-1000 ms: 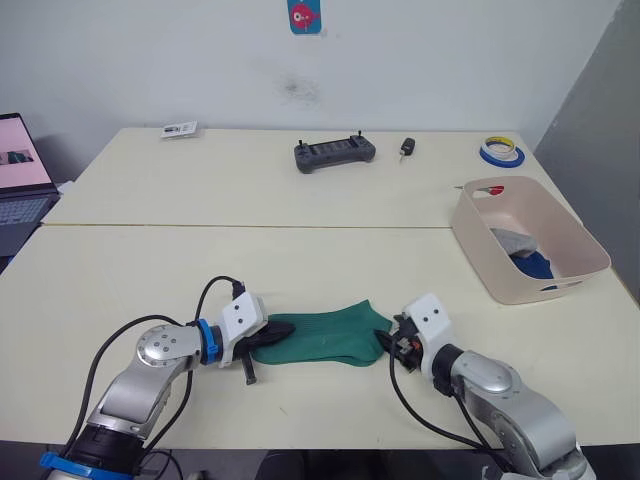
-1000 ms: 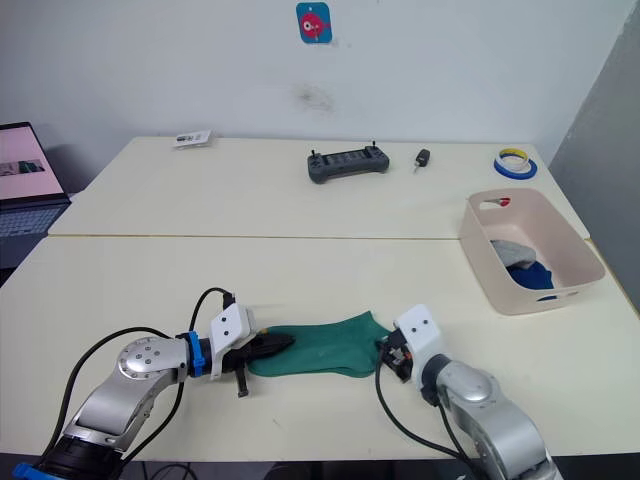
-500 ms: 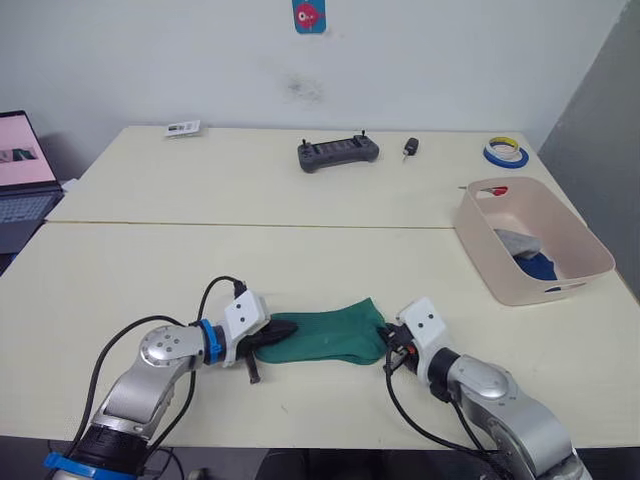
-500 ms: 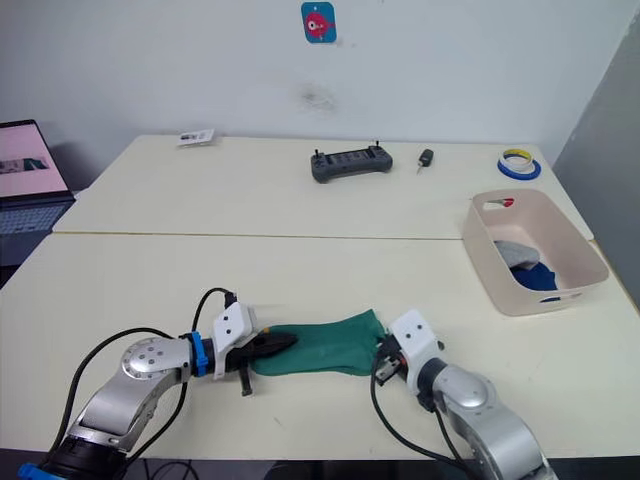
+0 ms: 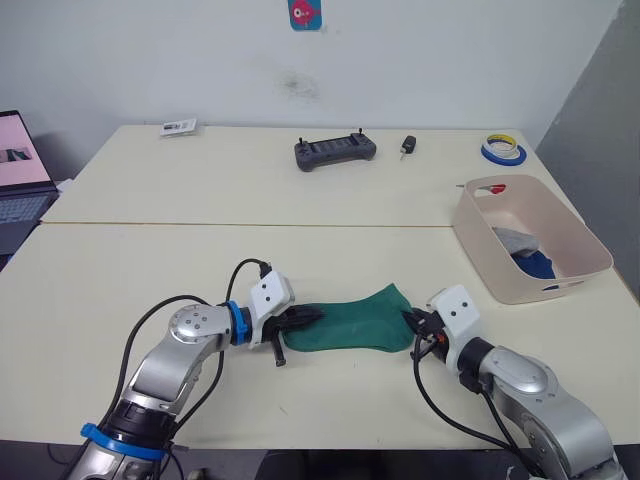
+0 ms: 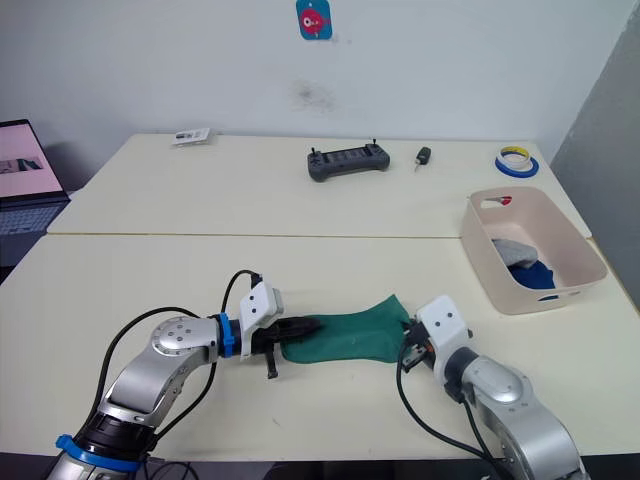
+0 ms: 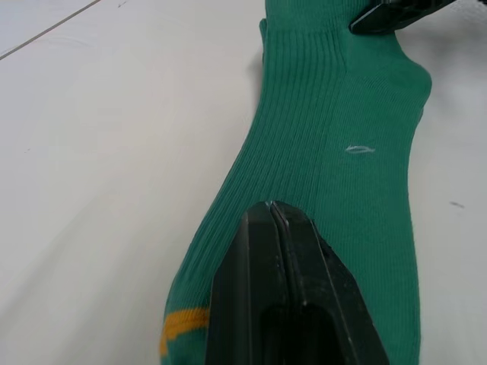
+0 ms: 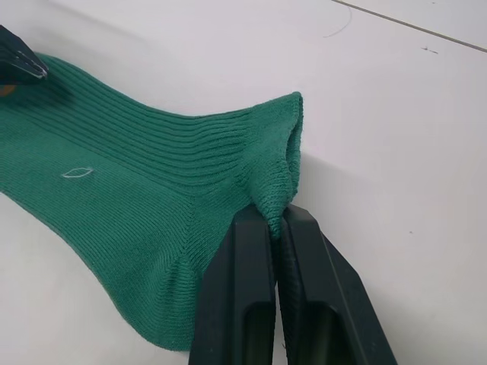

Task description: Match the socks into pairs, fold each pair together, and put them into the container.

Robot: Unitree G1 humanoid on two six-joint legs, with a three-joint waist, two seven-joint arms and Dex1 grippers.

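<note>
With our left gripper (image 5: 308, 318) pinched on the green socks' (image 5: 352, 321) toe and right gripper (image 5: 417, 327) clamped on the cuff, we judged even tension best before folding.

Look to the upper middle of your head view and you'll find a dark grey handheld controller (image 5: 335, 152) with two short antennas lying on the far table (image 5: 250, 180). Just to its right sits a small black key fob (image 5: 407, 148). Further right, near the table's far corner, lies a roll of blue tape (image 5: 500, 151) with a yellow inner ring. Toward the upper left, a small white card (image 5: 179, 127) rests flat by the table's back edge. At the left border you see an open laptop (image 5: 22, 180), its screen lit pink. On the wall at the top centre hangs a blue-and-pink sticker (image 5: 304, 14).
</note>
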